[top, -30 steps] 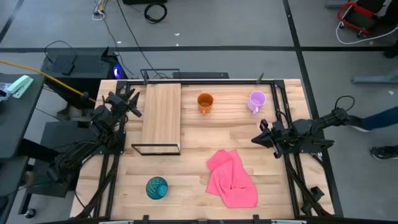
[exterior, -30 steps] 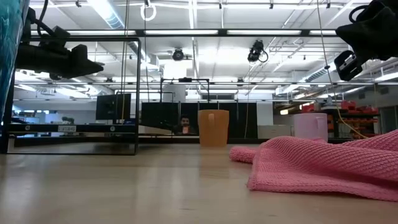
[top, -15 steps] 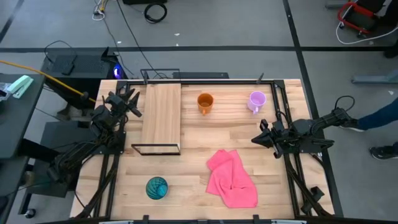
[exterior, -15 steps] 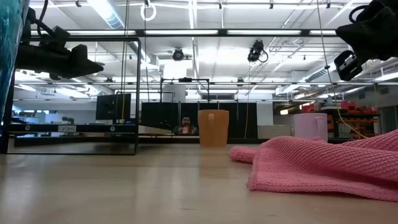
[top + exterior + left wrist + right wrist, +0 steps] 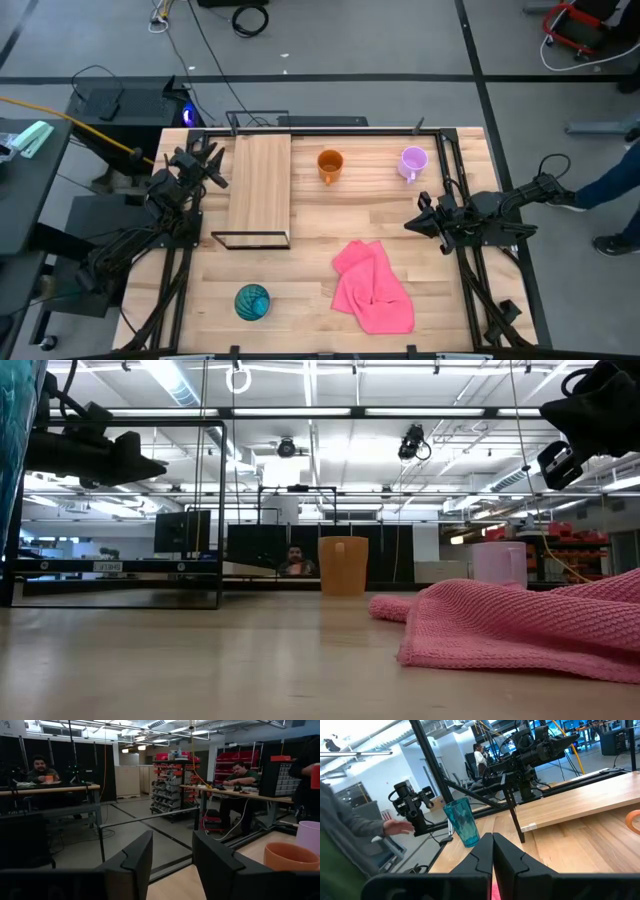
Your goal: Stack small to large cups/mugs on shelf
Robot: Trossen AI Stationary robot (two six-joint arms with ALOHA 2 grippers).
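The light-wood shelf point(image 5: 258, 185) stands on its black frame at the table's far left. The orange mug point(image 5: 330, 165) and the pale purple mug point(image 5: 412, 162) stand upright on the table to its right, at the far side. The teal patterned cup point(image 5: 252, 302) stands upright near the front left. My left gripper point(image 5: 216, 172) hangs open and empty at the shelf's left edge; its wrist view point(image 5: 172, 837) shows the gap between the fingers. My right gripper point(image 5: 411, 225) is shut and empty near the right edge, its fingers together in its wrist view point(image 5: 492, 836).
A crumpled pink cloth point(image 5: 373, 287) lies on the table at front centre-right, between the teal cup and my right arm. A person's legs point(image 5: 612, 200) show on the floor beyond the right edge. People sit at benches point(image 5: 240, 775) in the room behind.
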